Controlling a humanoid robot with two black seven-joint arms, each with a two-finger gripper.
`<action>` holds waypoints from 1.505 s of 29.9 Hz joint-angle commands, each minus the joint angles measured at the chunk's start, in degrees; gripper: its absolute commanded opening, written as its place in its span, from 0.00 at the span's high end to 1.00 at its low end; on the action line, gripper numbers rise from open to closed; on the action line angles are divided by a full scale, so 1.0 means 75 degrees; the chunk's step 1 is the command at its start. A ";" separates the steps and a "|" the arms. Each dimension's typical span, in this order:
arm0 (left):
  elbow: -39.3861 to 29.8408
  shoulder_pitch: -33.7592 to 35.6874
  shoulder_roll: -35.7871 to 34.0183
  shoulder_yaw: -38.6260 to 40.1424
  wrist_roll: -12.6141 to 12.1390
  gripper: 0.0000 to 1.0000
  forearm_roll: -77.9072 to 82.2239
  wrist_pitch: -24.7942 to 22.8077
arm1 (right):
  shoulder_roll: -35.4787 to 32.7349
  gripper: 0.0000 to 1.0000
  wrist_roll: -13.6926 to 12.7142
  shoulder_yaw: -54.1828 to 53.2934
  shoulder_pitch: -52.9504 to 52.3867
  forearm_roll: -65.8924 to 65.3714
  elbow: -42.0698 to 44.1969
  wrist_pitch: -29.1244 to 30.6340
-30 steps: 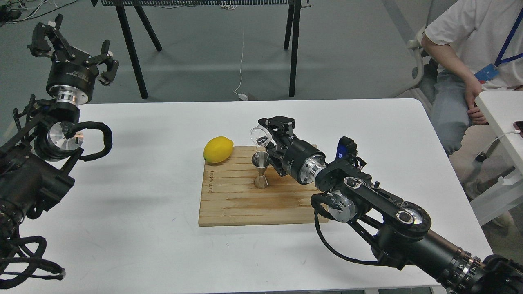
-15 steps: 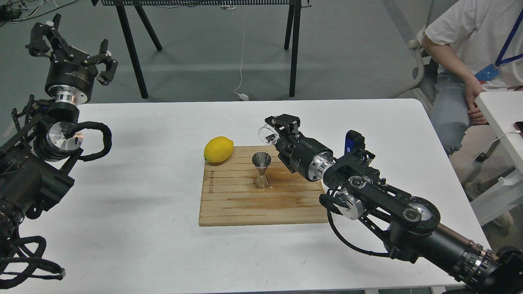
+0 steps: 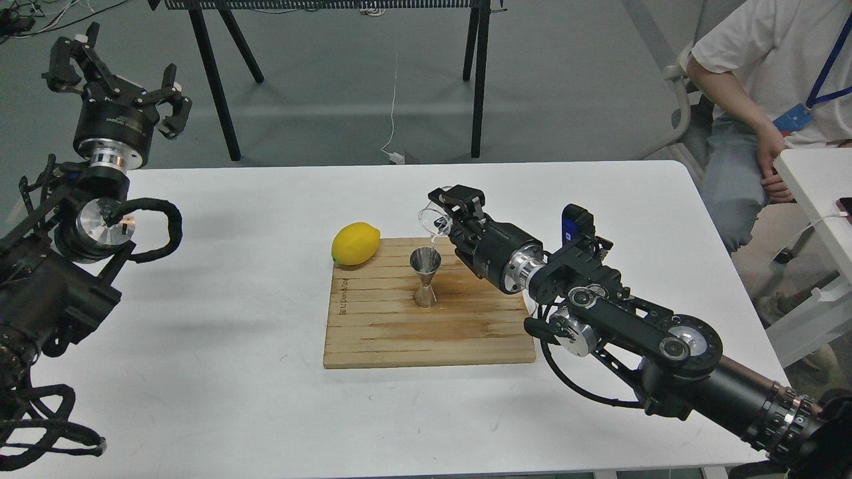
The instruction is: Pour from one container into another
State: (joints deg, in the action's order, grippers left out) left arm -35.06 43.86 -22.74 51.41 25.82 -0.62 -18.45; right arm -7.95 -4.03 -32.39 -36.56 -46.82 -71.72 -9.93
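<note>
Table (image 3: 219, 399) surface lies broad and white around the wooden board (image 3: 399, 332), which carries a lemon (image 3: 356, 243) at its far left corner and the steel jigger (image 3: 425, 277) upright near its middle. Right gripper (image 3: 447, 214) is clamped on the tilted glass cup (image 3: 431, 220), lip just above the jigger's mouth; a thin stream appears to fall, so tilt should stay slow and centred. Left gripper (image 3: 113, 73), fingers spread and empty, hangs well apart.
</note>
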 commanded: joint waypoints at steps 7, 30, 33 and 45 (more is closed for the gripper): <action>-0.0001 0.0000 0.0009 0.0000 0.0026 0.00 0.0000 0.0000 | -0.0170 0.81 0.0022 0.0276 -0.0363 -0.0390 0.0011 -0.0094; 0.0023 0.0000 0.0021 0.0012 0.0026 0.00 0.0000 0.0000 | -0.0521 0.80 0.0069 0.1307 -0.1007 -0.0965 -0.0235 -0.0094; 0.0023 0.0000 0.0021 0.0012 0.0026 0.00 0.0000 0.0000 | -0.0580 0.80 0.0069 0.1424 -0.1206 -0.0988 -0.0235 -0.0083; 0.0023 0.0000 0.0033 0.0012 0.0026 0.00 0.0000 0.0000 | -0.0896 0.80 0.0080 0.2092 -0.1769 -0.1691 -0.0258 -0.0094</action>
State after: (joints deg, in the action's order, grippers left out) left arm -34.89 43.83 -22.64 51.50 26.02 -0.62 -18.46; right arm -14.13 -3.51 -17.74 -48.89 -58.42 -73.61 -10.63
